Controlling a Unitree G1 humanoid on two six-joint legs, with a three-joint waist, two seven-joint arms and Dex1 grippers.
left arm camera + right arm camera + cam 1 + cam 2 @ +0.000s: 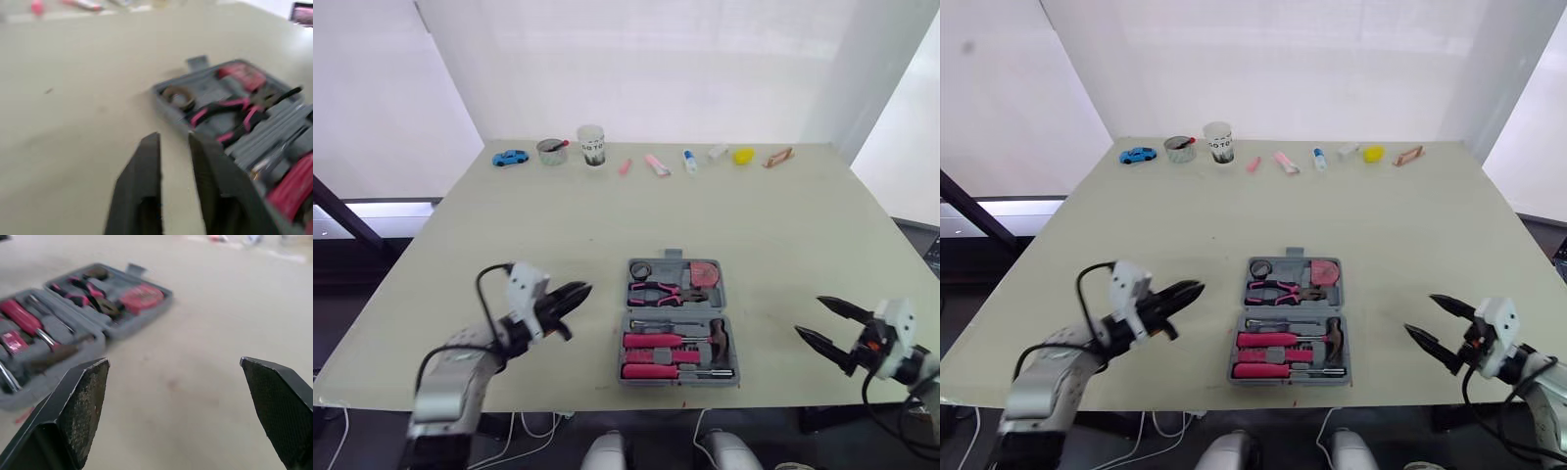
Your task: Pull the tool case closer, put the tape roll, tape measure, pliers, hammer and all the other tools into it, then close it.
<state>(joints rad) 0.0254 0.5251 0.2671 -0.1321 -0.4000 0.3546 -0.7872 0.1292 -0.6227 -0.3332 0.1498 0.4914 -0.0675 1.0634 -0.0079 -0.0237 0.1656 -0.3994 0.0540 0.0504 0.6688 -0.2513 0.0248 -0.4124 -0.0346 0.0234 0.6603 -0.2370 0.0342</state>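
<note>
The grey tool case (722, 296) lies open and flat near the table's front edge. Its far half holds the tape roll (640, 269), the pink tape measure (704, 271) and the pliers (661, 291). In the near half lie the hammer (717, 338) and pink-handled screwdrivers (652, 342). My left gripper (576, 294) hovers just left of the case, its fingers (146, 161) almost together and holding nothing. To the right of the case my right gripper (809, 315) stands wide open and empty, with the case (146, 308) beyond its fingertips.
Along the far edge stands a row of small things: a blue toy car (510, 157), a tin (551, 151), a paper cup (591, 145), pink items (656, 164), a small tube (690, 162) and a yellow object (743, 155). Bare tabletop lies between that row and the case.
</note>
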